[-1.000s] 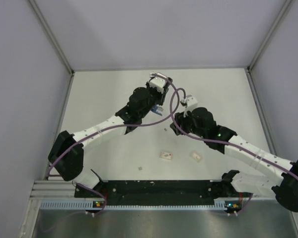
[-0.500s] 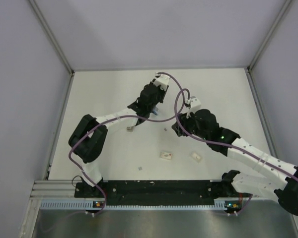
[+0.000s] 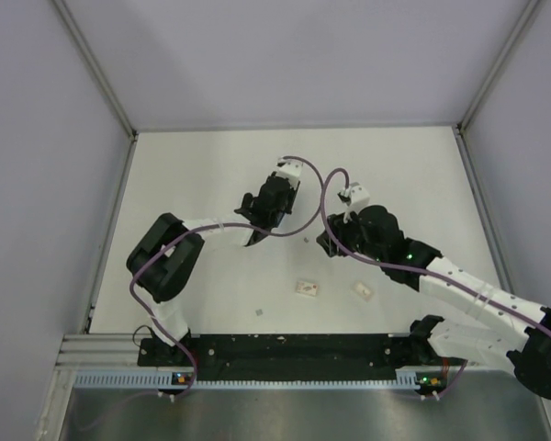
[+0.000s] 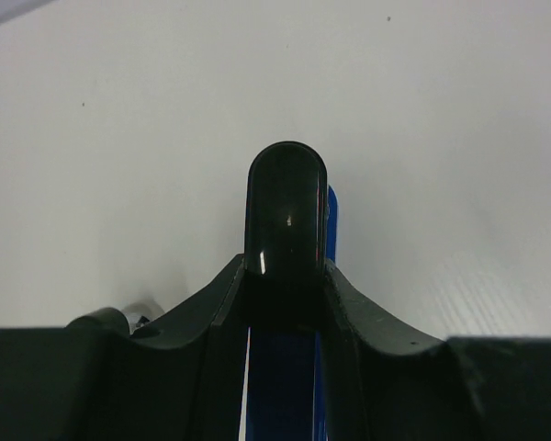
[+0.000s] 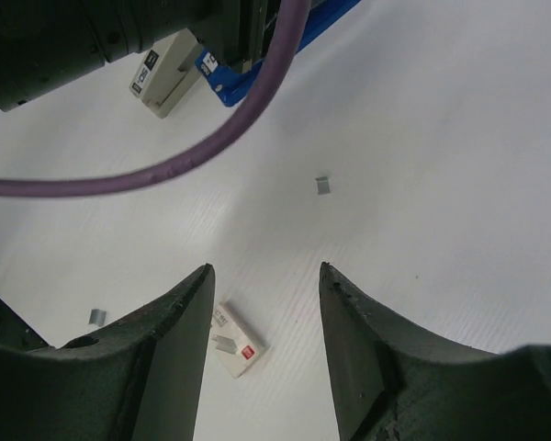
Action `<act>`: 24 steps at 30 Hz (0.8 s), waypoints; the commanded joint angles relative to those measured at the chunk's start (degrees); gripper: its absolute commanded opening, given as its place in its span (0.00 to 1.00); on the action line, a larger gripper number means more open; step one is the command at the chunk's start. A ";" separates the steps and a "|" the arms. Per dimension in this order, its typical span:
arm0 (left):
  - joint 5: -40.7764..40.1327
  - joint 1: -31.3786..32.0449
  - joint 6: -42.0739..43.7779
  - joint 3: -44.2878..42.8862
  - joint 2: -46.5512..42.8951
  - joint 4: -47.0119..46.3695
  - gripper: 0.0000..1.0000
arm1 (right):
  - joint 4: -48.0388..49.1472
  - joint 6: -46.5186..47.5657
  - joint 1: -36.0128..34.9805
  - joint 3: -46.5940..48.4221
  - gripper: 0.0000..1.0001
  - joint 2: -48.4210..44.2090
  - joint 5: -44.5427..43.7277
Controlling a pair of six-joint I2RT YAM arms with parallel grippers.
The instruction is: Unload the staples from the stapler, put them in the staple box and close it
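Observation:
In the left wrist view my left gripper [image 4: 285, 285] is shut on the blue stapler [image 4: 285, 377]. The stapler's glossy dark end [image 4: 286, 211] sticks out past the fingers over the white table. In the top view the left gripper [image 3: 255, 230] is at mid-table and hides the stapler. In the right wrist view a blue part of the stapler [image 5: 222, 81] shows at the top edge, under the left arm. My right gripper [image 5: 264, 285] is open and empty, well above the table; in the top view it [image 3: 323, 241] is just right of the left gripper. A loose staple piece [image 5: 322, 185] lies ahead of it.
Two small white boxes [image 3: 307, 288] [image 3: 362, 290] lie on the table nearer the bases; one shows between the right fingers [image 5: 236, 340]. Another staple bit [image 5: 96, 316] lies at the left. A purple cable [image 5: 211, 152] crosses the right wrist view. A small speck [image 3: 262, 315] lies near the front rail.
The left arm has folded back; its gripper moved nearer and left with the stapler, which showed blue before and is now covered. The right arm barely moved.

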State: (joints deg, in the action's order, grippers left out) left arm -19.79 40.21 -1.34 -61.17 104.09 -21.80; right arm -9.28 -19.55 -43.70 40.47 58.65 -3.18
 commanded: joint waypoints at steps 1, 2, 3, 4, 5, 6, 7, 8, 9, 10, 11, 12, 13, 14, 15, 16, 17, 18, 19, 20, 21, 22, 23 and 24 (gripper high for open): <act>-3.14 -0.13 -2.79 0.87 -4.08 -1.49 0.00 | 3.48 -0.14 -0.15 0.05 0.50 0.41 1.42; -3.23 -0.21 -2.53 0.53 -3.90 -0.71 0.00 | 3.65 -0.14 -0.15 0.05 0.50 0.41 1.51; -3.41 -0.22 -2.35 -0.09 -3.72 0.00 0.00 | 3.57 -0.22 -0.24 -0.04 0.50 0.41 1.68; -3.41 -0.22 -2.09 -0.79 -3.37 0.88 0.00 | 3.57 -0.31 -0.16 -0.04 0.50 0.41 1.69; -3.50 -0.30 -2.00 -1.84 -2.67 2.28 0.00 | 3.57 -0.23 -0.15 -0.04 0.50 0.50 1.86; -3.67 -0.22 -2.17 -2.89 -1.62 3.42 0.00 | 3.48 -0.22 -0.15 -0.04 0.50 0.32 1.77; -3.59 -0.39 -2.26 -3.78 -1.00 4.39 0.00 | 3.39 -0.14 -0.15 -0.13 0.50 0.23 1.69; -3.24 -0.57 -2.43 -4.39 -0.30 5.18 0.00 | 3.30 -0.31 -0.15 -0.13 0.50 0.06 1.51; -2.71 -0.83 -2.87 -5.10 0.40 5.80 0.00 | 3.04 -0.23 -0.15 -0.21 0.50 -0.12 1.42; -2.19 -1.18 -3.40 -5.54 0.93 6.50 0.00 | 3.04 -0.22 -0.24 -0.30 0.50 -0.55 1.34; -1.40 -1.53 -4.36 -6.15 1.46 7.81 0.00 | 2.69 -0.22 -0.16 -0.39 0.50 -0.82 1.33; -0.69 -2.23 -5.33 -6.77 1.90 8.87 0.00 | 2.43 -0.31 -0.15 -0.39 0.50 -1.17 1.07; 0.01 -2.76 -5.94 -7.29 2.34 9.75 0.00 | 2.07 -0.23 -0.15 -0.39 0.50 -1.61 0.90; 0.63 -3.11 -6.65 -7.74 2.60 10.54 0.00 | 1.90 -0.22 -0.15 -0.48 0.51 -1.87 0.90; 1.24 -3.64 -7.09 -8.09 2.95 11.42 0.00 | 1.63 -0.14 -0.15 -0.48 0.51 -2.22 0.81; 2.03 -4.08 -7.53 -8.87 3.31 12.48 0.00 | 1.63 -0.22 -0.15 -0.48 0.51 -2.49 0.72; 2.65 -4.34 -7.97 -9.93 3.83 14.14 0.00 | 1.54 -0.14 -0.15 -0.39 0.52 -2.58 0.72; 3.26 -4.61 -8.23 -11.15 4.79 16.24 0.00 | 1.37 -0.14 -0.15 -0.30 0.52 -2.58 0.63; 3.88 -4.78 -8.32 -12.47 5.67 17.74 0.00 | 1.37 -0.14 -0.15 -0.22 0.52 -2.58 0.63; 4.32 -4.87 -8.41 -13.70 6.38 19.24 0.00 | 1.37 -0.05 -0.15 -0.13 0.52 -2.49 0.63; 4.50 -4.96 -8.50 -14.41 6.99 20.38 0.00 | 1.46 -0.14 -0.15 -0.21 0.53 -2.40 0.63; 4.50 -4.87 -8.76 -14.59 7.44 21.01 0.00 | 1.46 -0.14 -0.15 -0.21 0.53 -2.49 0.63; 4.67 -4.87 -8.94 -14.68 7.70 21.27 0.02 | 1.46 -0.14 -0.15 -0.21 0.54 -2.32 0.63; 4.76 -4.96 -9.11 -14.51 7.96 21.36 0.06 | 1.46 -0.14 -0.15 -0.21 0.54 -2.40 0.81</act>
State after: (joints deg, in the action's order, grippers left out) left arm -16.78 35.03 -8.64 -72.66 111.94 -1.76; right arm -9.15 -19.57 -43.70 39.75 57.43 -2.09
